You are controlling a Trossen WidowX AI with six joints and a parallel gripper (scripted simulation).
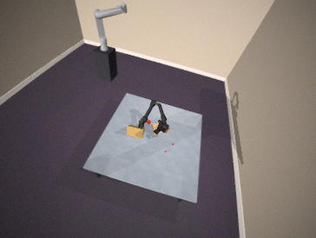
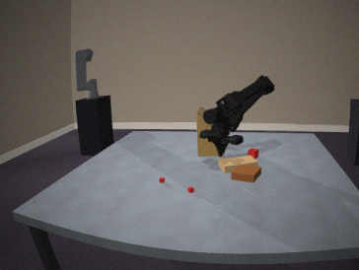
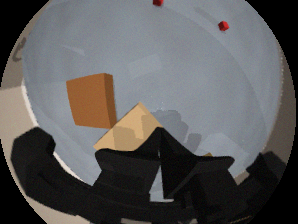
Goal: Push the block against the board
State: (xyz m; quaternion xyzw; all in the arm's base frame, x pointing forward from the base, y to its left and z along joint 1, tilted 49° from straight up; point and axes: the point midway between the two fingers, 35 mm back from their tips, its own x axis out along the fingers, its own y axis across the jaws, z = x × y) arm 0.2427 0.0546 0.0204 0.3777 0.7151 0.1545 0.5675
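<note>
The square block point(image 3: 91, 102) point(image 2: 246, 173) is orange-brown and lies flat on the table. The light tan board point(image 3: 131, 126) point(image 2: 238, 165) point(image 1: 155, 127) lies flat beside it. In the wrist view one block corner is at or very near the board's slanted edge, and the block's side is at an angle to that edge. Whether they touch cannot be told. My gripper point(image 3: 158, 129) point(image 2: 222, 154) is shut and empty, its tips low near the board's end. In the wrist view the fingers hide the near part of the board.
An upright yellow panel point(image 1: 135, 131) point(image 2: 201, 140) stands behind the gripper. A larger red cube point(image 2: 252, 153) point(image 1: 148, 122) is behind the board. Two small red cubes point(image 2: 162, 180) point(image 2: 190, 189) lie farther off on the grey table point(image 1: 108, 152).
</note>
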